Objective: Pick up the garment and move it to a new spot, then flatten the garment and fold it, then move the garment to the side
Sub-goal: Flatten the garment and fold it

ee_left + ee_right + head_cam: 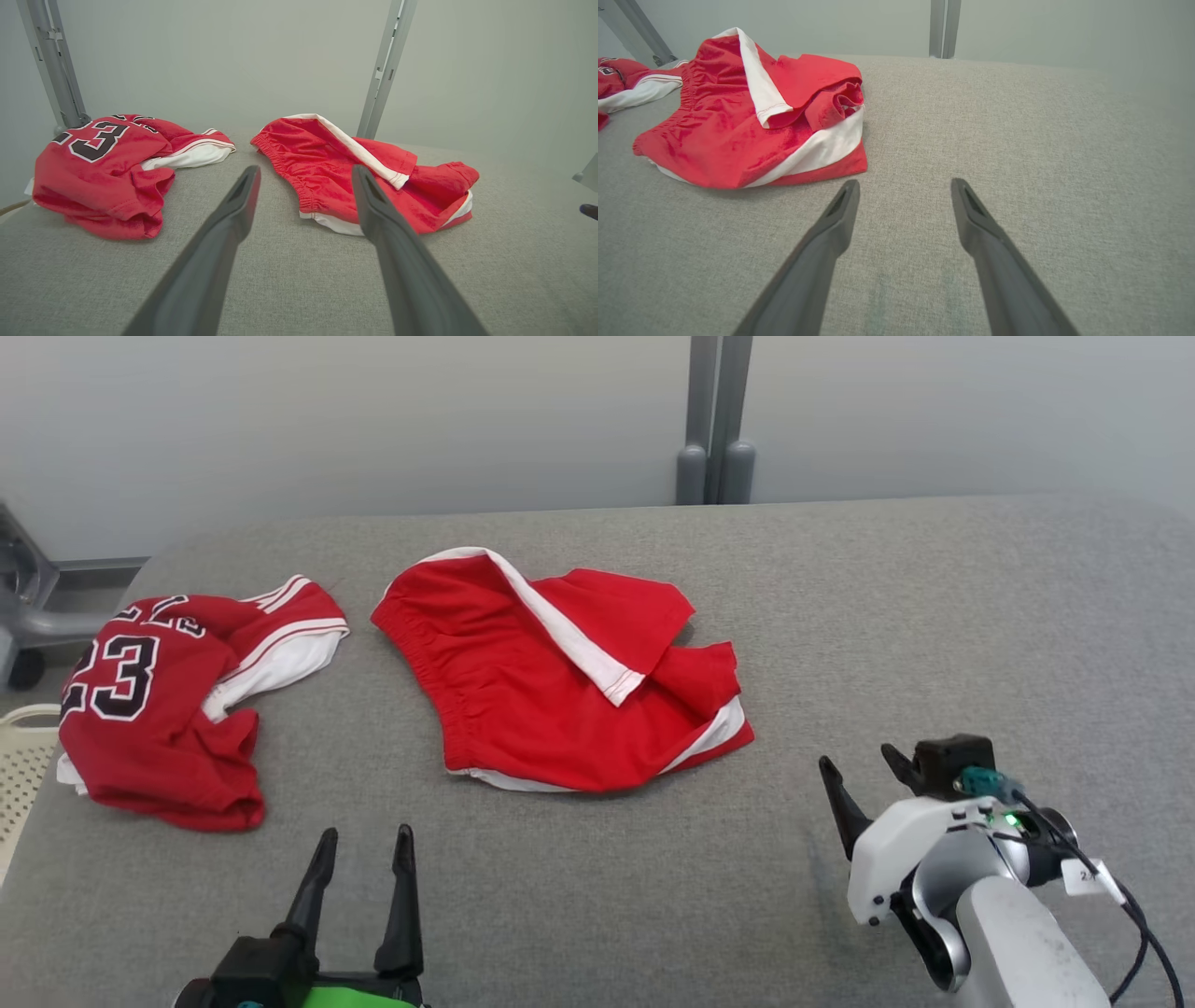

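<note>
Shorts (pixel 551 681) lie crumpled on the desk (pixel 934 616), untouched, so pickup seems pending: left claw (pixel 365 833) and right claw (pixel 859 758), both wide open and empty, must reach them.

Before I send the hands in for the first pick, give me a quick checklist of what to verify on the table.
1. Left hand open and empty: ok.
2. Right hand open and empty: ok.
3. Red shorts apart from both hands, not gripped: ok.
4. Shorts lying flat: not ok, one leg is folded over the top and bunched.
5. Numbered jersey apart from the shorts: ok, a strip of grey table shows between them.
6. Bare table to the right of the shorts for a new spot: ok.
</note>
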Controlling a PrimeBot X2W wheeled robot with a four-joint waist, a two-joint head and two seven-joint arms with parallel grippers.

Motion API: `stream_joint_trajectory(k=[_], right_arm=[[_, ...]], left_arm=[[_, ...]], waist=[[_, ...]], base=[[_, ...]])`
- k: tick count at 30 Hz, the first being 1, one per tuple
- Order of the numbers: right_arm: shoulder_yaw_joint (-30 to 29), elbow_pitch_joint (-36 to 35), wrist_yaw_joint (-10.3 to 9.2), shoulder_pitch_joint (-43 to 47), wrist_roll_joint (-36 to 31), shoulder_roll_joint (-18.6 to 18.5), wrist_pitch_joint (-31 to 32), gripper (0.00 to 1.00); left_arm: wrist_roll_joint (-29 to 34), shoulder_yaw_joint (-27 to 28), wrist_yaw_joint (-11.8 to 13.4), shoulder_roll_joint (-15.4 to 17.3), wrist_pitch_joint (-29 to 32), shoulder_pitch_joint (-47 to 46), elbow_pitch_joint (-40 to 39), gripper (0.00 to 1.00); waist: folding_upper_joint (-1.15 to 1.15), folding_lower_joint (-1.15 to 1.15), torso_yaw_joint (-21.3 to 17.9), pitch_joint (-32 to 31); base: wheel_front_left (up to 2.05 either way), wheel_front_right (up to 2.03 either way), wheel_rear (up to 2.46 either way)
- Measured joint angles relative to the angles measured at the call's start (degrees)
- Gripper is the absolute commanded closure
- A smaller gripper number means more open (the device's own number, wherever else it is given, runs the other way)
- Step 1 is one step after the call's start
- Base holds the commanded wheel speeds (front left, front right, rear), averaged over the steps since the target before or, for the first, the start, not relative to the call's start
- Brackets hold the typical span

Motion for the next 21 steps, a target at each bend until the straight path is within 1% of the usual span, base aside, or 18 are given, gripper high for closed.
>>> stream_joint_trajectory(k=[4,8,16,21], right_arm=[[0.0,4.3,0.00,-4.9,-0.2,-0.5,2.6,0.00],[-0.9,9.2,0.00,-9.9,1.1,-2.0,4.1,0.00],[-1.8,19.1,0.00,-17.2,2.3,-4.8,5.1,0.00],[-2.2,23.5,0.00,-21.0,2.3,-5.4,3.7,0.00]], left_arm=[[1.6,-0.2,-3.3,-0.8,0.0,1.0,-0.7,0.00],[2.9,0.0,-4.9,-1.1,0.0,1.0,-0.7,0.00],[5.1,-0.7,-6.3,-1.8,0.0,-0.6,-1.0,0.00],[5.9,-1.5,-6.8,-2.1,0.0,-1.9,-1.5,0.00]], waist=[[0.00,0.00,2.3,0.4],[0.00,0.00,4.7,1.3],[0.00,0.00,9.1,4.9],[0.00,0.00,11.4,7.6]], base=[[0.00,0.00,0.00],[0.00,0.00,0.00],[0.00,0.00,0.00],[0.00,0.00,0.00]])
